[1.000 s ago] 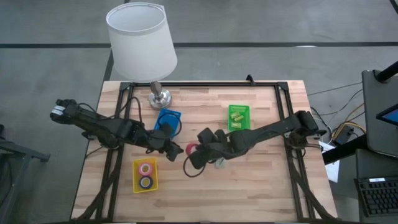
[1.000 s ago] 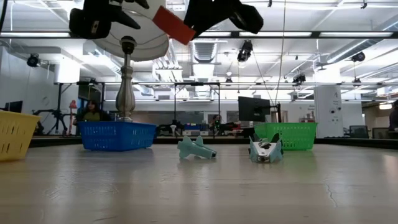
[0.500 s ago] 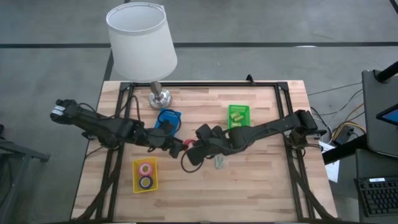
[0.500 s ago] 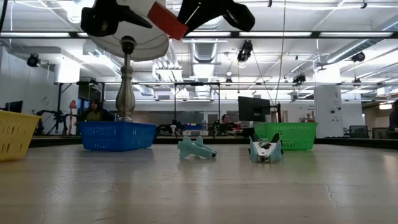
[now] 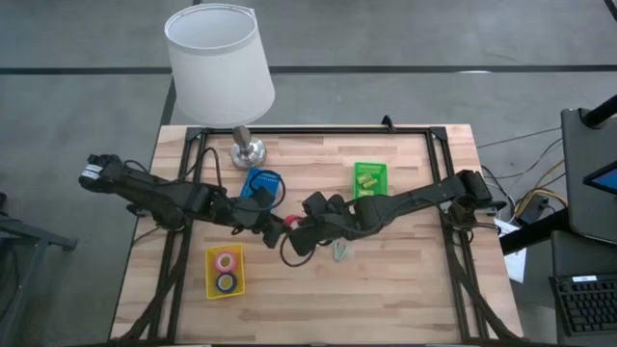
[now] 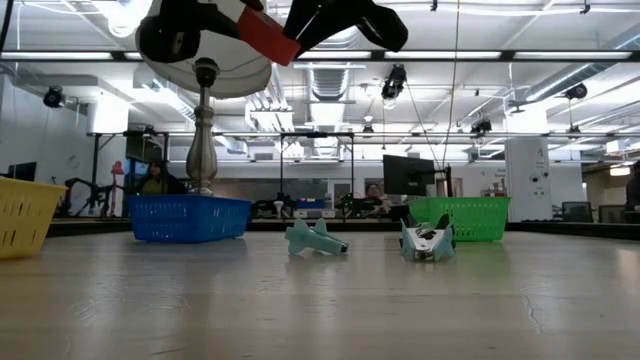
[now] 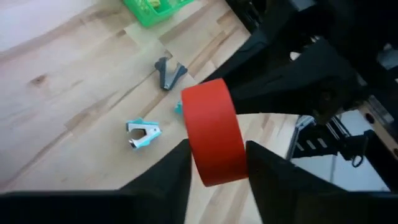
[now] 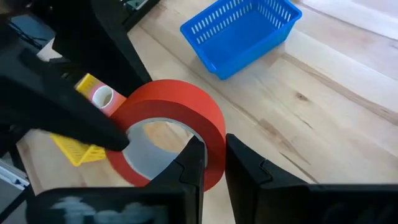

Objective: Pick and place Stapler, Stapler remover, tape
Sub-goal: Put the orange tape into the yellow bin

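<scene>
The red tape roll (image 5: 290, 224) is held in the air over the table's middle, between my two grippers. My left gripper (image 5: 274, 223) comes from the table's left and my right gripper (image 5: 302, 230) from its right; both are shut on the roll. In the low view the roll (image 6: 264, 33) is high above the table. Three staple removers (image 6: 315, 238) (image 6: 427, 240) lie on the table below. A pink roll (image 5: 225, 260) and a dark one (image 5: 227, 281) lie in the yellow basket (image 5: 211, 273). My left gripper pinches the red roll across its width, one finger (image 7: 166, 175) on each flat side, at the band's edge (image 7: 219, 163) nearest the wrist. It comes slanting down from the table's left. The roll is lifted clear and stands on edge. My right gripper has one finger (image 8: 190, 163) inside the roll's hole and the other finger (image 8: 244, 167) outside, with the roll's wall (image 8: 212, 151) between them. It comes from the table's right. The roll is clear of the table.
A blue basket (image 5: 260, 183) stands left of the far middle and a green basket (image 5: 369, 181) with yellow-green things right of it. A lamp (image 5: 220, 67) with a white shade stands at the far left, its base (image 5: 247, 151) on the table. Bare wood lies along the near edge.
My left gripper has moved toward the table's right, up to the red roll. My right gripper has carried the roll a little toward the left and slightly up. The staple removers have stayed where they were.
</scene>
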`<action>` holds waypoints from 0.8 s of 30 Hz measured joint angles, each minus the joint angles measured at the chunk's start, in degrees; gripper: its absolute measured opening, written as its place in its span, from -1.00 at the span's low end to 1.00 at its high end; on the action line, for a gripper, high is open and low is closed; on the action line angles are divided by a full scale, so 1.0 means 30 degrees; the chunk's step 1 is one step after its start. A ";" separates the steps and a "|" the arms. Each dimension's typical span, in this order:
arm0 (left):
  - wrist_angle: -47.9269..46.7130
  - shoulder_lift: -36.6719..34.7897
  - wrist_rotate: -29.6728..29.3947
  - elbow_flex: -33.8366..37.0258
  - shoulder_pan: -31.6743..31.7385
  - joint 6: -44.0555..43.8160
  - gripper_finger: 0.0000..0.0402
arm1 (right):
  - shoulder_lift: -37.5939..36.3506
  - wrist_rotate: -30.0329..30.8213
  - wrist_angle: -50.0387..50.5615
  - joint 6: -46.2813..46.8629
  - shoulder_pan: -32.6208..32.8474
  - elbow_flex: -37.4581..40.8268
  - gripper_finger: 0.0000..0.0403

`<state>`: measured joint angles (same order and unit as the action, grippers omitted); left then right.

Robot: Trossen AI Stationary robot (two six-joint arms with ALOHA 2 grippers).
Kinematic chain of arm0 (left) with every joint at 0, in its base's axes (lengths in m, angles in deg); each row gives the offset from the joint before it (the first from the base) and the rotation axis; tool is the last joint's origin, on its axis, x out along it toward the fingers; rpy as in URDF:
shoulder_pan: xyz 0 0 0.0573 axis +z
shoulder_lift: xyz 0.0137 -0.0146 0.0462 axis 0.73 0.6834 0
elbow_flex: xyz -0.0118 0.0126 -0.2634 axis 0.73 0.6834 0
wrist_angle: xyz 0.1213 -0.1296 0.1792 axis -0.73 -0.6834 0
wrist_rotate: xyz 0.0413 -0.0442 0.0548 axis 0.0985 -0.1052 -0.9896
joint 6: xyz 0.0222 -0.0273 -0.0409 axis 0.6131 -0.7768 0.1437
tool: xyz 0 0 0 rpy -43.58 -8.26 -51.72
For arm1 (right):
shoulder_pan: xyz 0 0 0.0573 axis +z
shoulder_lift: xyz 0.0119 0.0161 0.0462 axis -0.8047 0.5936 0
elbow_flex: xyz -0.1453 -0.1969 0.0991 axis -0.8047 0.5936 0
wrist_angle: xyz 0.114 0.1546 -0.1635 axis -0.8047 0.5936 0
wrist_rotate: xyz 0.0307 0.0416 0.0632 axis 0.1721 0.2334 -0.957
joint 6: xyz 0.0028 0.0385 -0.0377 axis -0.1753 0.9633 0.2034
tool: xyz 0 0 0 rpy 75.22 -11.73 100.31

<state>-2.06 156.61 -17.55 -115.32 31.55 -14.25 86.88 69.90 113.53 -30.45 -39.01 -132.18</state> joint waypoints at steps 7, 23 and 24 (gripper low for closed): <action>-0.0238 -0.0084 0.0662 0.0000 0.0058 0.0880 -0.48 | -0.0006 -0.0099 -0.0180 -0.0645 0.0017 0.0000 -0.78; -0.6653 -0.3698 0.7544 0.0388 -0.0684 0.1100 -0.48 | -0.0198 -0.1240 -0.0556 -0.2857 0.0041 -0.0036 -0.07; -0.7191 -0.4061 0.8318 0.0501 -0.0820 0.0746 -0.48 | -0.0219 -0.1242 -0.0563 -0.3058 0.0047 -0.0036 -0.05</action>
<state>-23.64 144.42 7.40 -113.81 29.09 -12.01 86.23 66.18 111.84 -39.62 -38.86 -132.29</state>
